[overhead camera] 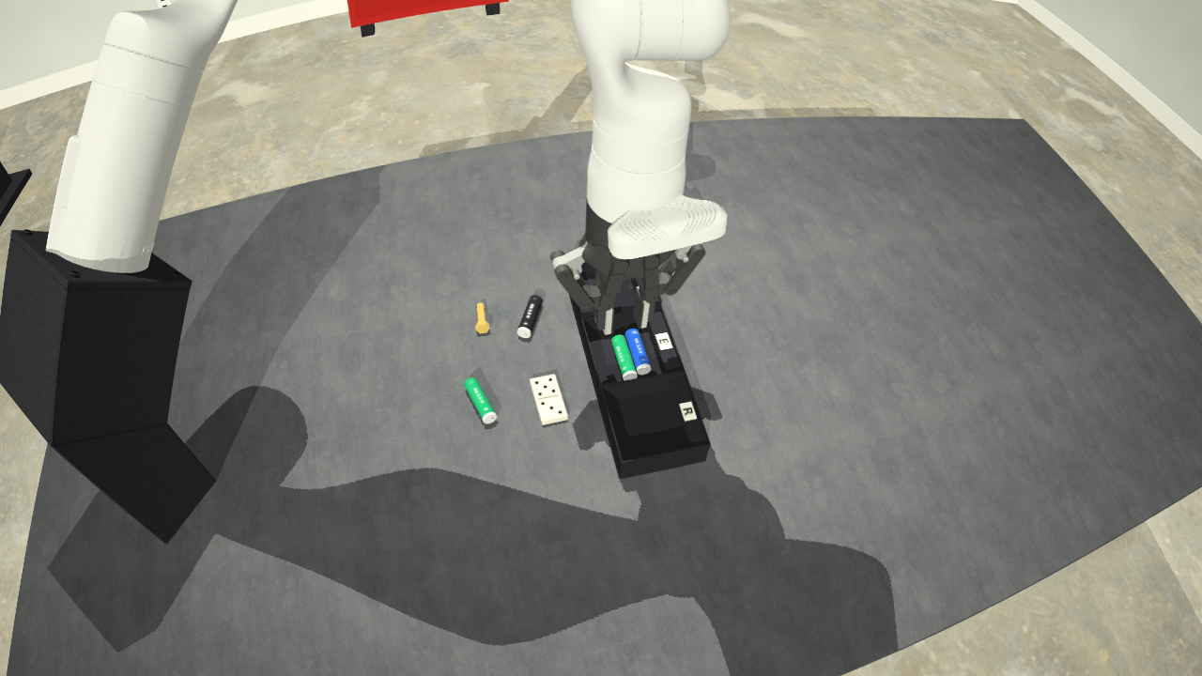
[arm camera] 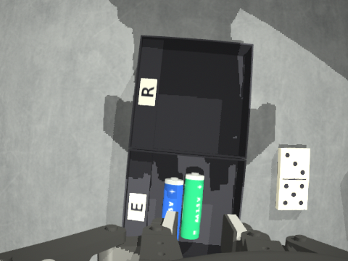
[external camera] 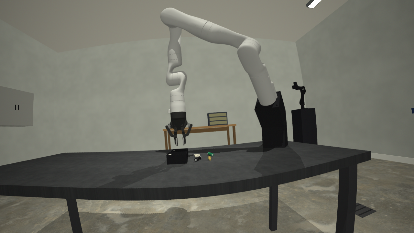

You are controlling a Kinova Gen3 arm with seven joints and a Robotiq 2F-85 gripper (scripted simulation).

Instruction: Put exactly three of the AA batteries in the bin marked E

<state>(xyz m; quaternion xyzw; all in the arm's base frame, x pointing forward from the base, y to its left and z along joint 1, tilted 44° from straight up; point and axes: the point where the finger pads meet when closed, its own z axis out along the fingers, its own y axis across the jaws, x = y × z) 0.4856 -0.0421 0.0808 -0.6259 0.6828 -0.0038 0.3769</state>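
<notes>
Three black bins stand end to end. The bin marked E [overhead camera: 591, 351] [arm camera: 136, 184] holds a green AA battery [overhead camera: 623, 357] [arm camera: 193, 207] and a blue AA battery [overhead camera: 639, 351] [arm camera: 172, 200], lying side by side. My gripper [overhead camera: 624, 321] [external camera: 179, 143] [arm camera: 199, 229] hangs a little above bin E, its fingers partly apart with nothing between them. A black AA battery [overhead camera: 529, 315] and a second green AA battery [overhead camera: 481, 400] lie on the table left of the bins.
The bin marked R [overhead camera: 655, 424] [arm camera: 193, 101] adjoins bin E and looks empty. A white domino [overhead camera: 548, 399] [arm camera: 293, 178] lies just left of the bins. A small yellow piece [overhead camera: 481, 318] lies beside the black battery. The arm's base stands at far left.
</notes>
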